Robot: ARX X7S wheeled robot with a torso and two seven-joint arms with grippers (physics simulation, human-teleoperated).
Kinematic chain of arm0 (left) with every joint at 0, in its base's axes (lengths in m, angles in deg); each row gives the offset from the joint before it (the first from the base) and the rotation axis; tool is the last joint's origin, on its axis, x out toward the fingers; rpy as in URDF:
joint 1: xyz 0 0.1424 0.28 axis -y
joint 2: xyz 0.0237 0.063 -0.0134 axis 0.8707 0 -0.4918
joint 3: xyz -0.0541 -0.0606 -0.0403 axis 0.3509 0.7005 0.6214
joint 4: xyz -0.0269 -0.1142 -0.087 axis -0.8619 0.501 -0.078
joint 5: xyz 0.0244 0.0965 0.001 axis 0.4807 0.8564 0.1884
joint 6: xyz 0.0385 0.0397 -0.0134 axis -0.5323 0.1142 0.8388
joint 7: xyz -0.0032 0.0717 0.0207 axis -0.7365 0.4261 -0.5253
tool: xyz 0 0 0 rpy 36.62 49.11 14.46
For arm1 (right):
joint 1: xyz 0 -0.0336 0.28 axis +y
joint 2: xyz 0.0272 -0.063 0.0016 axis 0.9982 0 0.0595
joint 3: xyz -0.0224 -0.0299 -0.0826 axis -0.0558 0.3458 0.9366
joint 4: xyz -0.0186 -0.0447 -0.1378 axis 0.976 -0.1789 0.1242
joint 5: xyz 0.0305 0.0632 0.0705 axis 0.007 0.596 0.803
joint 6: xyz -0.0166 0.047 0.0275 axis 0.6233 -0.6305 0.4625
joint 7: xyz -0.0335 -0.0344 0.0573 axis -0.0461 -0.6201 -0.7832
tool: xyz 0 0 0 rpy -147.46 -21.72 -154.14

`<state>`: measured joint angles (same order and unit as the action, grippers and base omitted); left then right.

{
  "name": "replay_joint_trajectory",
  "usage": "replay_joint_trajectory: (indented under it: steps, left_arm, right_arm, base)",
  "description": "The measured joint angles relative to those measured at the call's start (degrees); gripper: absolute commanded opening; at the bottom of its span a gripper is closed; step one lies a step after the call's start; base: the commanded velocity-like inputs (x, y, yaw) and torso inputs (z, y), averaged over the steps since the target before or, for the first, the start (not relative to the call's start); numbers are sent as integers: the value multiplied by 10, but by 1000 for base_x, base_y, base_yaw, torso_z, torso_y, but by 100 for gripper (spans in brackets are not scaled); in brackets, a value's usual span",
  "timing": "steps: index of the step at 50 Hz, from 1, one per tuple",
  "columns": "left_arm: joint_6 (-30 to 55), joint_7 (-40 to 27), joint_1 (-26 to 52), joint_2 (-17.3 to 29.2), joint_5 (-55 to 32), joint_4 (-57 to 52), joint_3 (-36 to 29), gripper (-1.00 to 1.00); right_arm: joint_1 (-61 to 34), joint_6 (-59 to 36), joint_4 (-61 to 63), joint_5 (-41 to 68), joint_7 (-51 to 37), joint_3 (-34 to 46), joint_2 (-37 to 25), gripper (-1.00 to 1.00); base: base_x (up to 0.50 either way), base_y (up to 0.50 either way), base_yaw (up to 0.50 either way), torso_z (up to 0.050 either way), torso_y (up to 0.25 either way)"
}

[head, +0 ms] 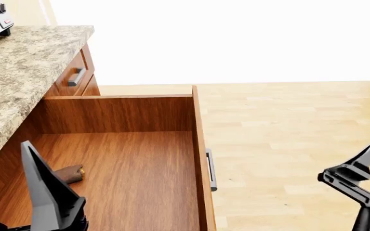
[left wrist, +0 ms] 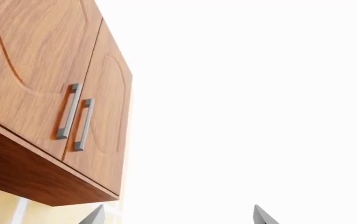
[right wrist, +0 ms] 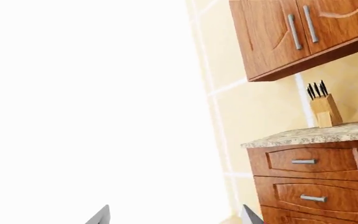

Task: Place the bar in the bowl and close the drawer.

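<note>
Head view: the drawer (head: 133, 159) stands pulled fully out from under the counter (head: 18, 82), with bare floor (head: 288, 139) to its right. The bar (head: 71, 173) lies inside near its left wall. Left gripper (left wrist: 177, 215) and right gripper (right wrist: 174, 215) hang with jaws spread wide, empty.

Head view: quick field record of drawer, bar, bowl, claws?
drawer: pulled open, wood-grain floor showing
drawer handle: grey bar on the front
bar: lying on the drawer floor, partly behind the left claw
bowl: not in view
left claw: over the drawer, holding nothing, open in the wrist view
right claw: over the floor, empty, open
</note>
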<state>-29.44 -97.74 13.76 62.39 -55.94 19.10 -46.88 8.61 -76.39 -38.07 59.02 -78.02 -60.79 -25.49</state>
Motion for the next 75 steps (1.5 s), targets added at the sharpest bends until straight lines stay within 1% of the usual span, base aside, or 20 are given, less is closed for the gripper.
replay_joint_trajectory:
  steps: [12, 25, 35, 50, 75]
  left_arm:
    - [11, -1, 1, 2, -1, -11, -1, 100]
    - [9, -4, 0, 5, -2, -10, -1, 100]
    - [4, -8, -2, 7, -1, -5, 0, 100]
    - [8, -11, -3, 9, 1, -9, 0, 100]
    - [8, -15, -5, 14, 4, -9, -3, 100]
  right_arm:
    - [-12, -19, -74, 93, 20, -2, 15, 100]
    - [-48, -60, -147, 133, 51, 27, 42, 100]
    - [-69, -72, -209, 144, 74, 44, 69, 100]
    - [-89, -88, -268, 149, 97, 66, 98, 100]
    - [-134, -96, -367, 128, 143, 104, 150, 100]
  base:
    - [0, 0, 0, 0, 0]
    - [0, 0, 0, 0, 0]
    - [0, 0, 0, 0, 2]
    - [0, 0, 0, 0, 0]
    - [0, 0, 0, 0, 0]
